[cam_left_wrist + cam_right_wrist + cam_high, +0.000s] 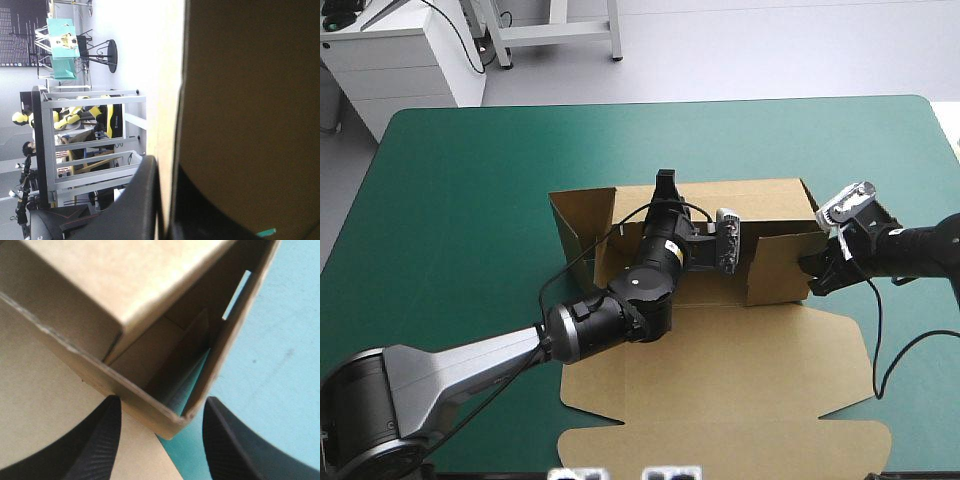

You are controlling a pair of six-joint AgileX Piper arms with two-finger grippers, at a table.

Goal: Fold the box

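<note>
The brown box (760,200) stands mid-table with its far and side walls raised and a short near wall (775,265) up at the right. Its lid (720,380) lies flat toward the near edge. My left gripper (665,185) reaches over the box's inside to the far wall and is shut on it. In the left wrist view the board's edge runs between the fingers of the left gripper (167,167). My right gripper (815,272) is at the box's right near corner. In the right wrist view that corner (165,415) sits between the spread fingers of the open right gripper (161,402).
Teal-green cover (470,200) surrounds the box, widest on the left side. The table's right edge (952,140) lies close behind the right arm. The lid's near flaps (620,445) reach almost to the table's near edge.
</note>
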